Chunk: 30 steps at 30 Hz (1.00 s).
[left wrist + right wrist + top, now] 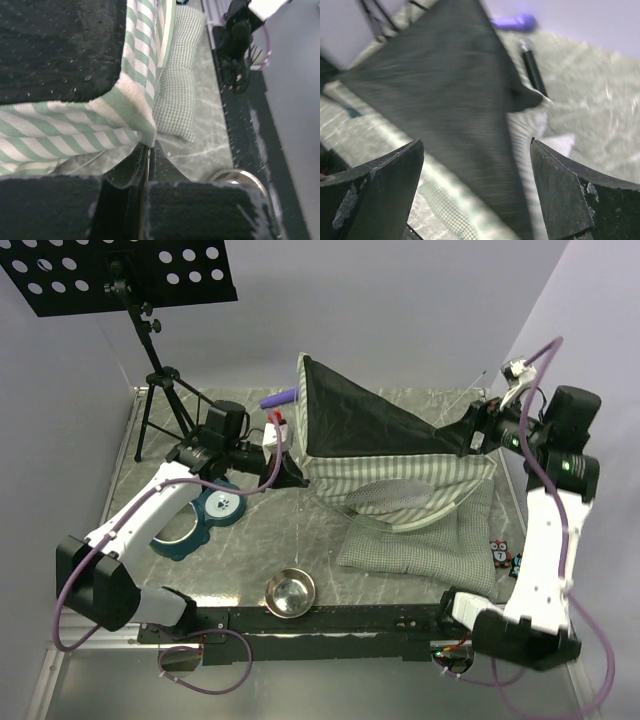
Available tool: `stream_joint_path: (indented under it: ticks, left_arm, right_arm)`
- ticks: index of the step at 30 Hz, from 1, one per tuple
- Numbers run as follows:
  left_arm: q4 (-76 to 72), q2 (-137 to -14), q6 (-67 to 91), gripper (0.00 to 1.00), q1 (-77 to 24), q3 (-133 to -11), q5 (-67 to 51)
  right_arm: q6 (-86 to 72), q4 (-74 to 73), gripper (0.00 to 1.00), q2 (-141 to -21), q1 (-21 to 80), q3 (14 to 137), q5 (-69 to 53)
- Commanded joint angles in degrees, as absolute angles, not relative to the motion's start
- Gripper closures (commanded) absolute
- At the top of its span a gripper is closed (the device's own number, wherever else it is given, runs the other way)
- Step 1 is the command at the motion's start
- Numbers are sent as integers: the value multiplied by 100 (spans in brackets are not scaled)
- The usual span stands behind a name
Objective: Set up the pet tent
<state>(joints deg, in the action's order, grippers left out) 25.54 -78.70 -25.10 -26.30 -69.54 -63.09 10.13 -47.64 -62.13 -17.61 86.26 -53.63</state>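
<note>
The pet tent (400,475) lies in the middle of the table, its green-and-white striped body low and a dark lining panel (365,418) raised in a wedge above it. The checked cushion mat (420,540) sticks out under its front. My left gripper (290,472) is shut at the tent's left corner; in the left wrist view the striped fabric corner (142,132) meets the pinched tips of the gripper (149,146). My right gripper (475,430) hovers at the dark panel's right tip, wide open. The dark panel (450,100) lies blurred beyond its gripper (477,150), and nothing is held.
A teal double bowl holder (205,518) sits under my left arm. A steel bowl (290,592) stands near the front rail. A music stand tripod (160,380) is at the back left, a purple object (277,398) behind the tent, and small owl toys (500,553) by the cushion's right edge.
</note>
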Motion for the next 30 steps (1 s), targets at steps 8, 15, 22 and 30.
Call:
stream_joint_path:
  ticks: [8, 15, 22, 30]
  left_arm:
    - [3666, -7629, -5327, 92, -2417, -6698, -5723]
    - [3682, -7182, -4413, 47, -2391, -6636, -5572]
    - [3489, -5583, -2805, 18, -2268, -6399, -4494]
    - [2823, -5298, -1171, 12, -1485, -7011, -3532]
  right_arm:
    - [756, -5053, 21, -6952, -1890, 8289, -6027]
    - [333, -4781, 43, -6426, -1452, 7463, -7040]
    - [800, -4949, 45, -6205, -520, 7155, -6873]
    - [1089, -4887, 45, -6056, 394, 6944, -6829]
